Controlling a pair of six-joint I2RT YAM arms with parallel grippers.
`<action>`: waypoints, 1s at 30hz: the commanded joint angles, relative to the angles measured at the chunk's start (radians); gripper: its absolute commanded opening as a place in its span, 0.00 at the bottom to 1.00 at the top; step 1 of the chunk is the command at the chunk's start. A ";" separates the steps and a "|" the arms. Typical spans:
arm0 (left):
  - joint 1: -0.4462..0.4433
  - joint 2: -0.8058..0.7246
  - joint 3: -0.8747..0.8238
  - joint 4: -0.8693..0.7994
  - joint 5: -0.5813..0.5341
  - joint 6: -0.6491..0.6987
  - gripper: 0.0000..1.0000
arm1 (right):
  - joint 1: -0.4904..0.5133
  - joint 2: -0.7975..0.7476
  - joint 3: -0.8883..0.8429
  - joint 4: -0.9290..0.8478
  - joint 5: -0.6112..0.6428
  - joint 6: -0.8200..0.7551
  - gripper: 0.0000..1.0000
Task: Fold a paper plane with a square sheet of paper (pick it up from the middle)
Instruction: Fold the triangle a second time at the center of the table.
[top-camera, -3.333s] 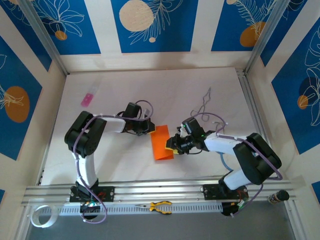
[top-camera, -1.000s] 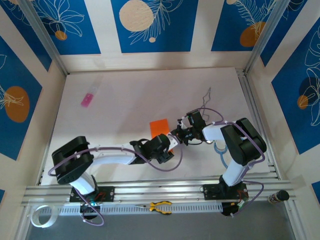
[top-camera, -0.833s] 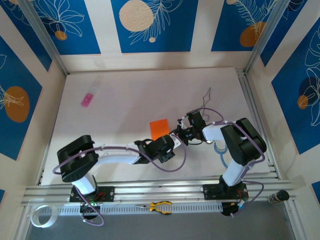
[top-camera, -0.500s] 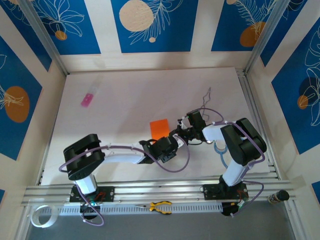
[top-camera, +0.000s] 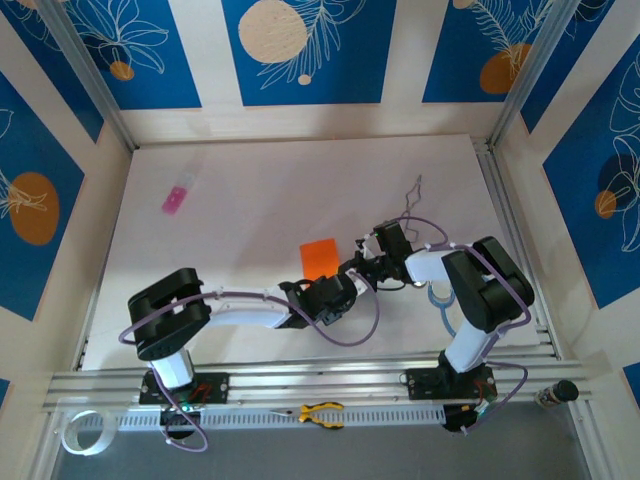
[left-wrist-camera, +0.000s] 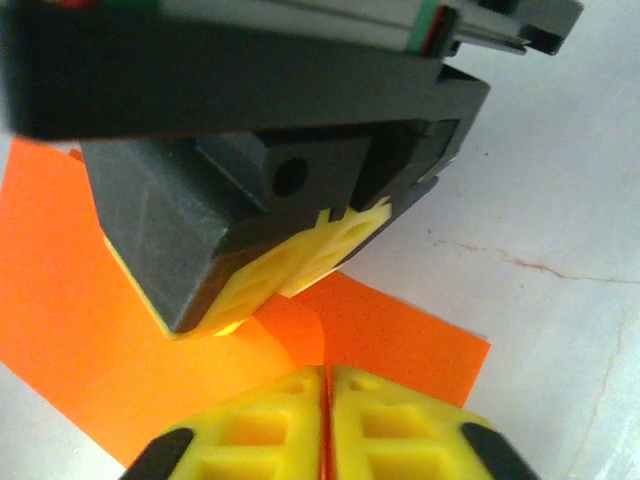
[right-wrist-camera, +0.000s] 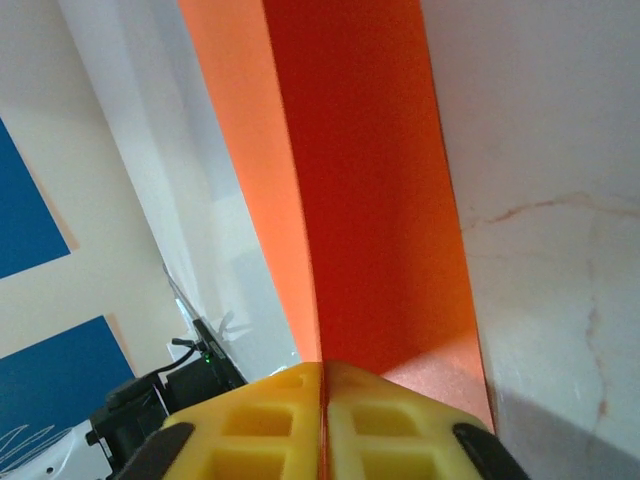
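Orange sheet (top-camera: 318, 257) sits abt mid-table, a bit toward the near edge; from above we see a small plain rectangle. Left gripper (top-camera: 337, 286) & right gripper (top-camera: 352, 271) meet at its near-right corner. Left wrist cam: the sheet is bent over w/ a raised flap, left fingers (left-wrist-camera: 270, 425) clamped tight on its edge. Right wrist cam: right fingers (right-wrist-camera: 260, 420) pinched on the fold, two layers stretching away.

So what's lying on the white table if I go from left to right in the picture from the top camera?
small pink thing → orange paper → thin grey squiggle
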 joint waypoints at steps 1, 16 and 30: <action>-0.007 -0.032 -0.007 0.014 0.006 -0.015 0.06 | -0.002 -0.047 -0.002 -0.053 0.000 -0.016 0.15; 0.197 -0.089 -0.067 0.090 0.527 -0.270 0.00 | -0.028 -0.350 -0.047 -0.347 0.243 -0.075 0.45; 0.349 -0.037 -0.130 0.290 0.788 -0.496 0.00 | 0.119 -0.360 -0.111 -0.260 0.278 -0.013 0.06</action>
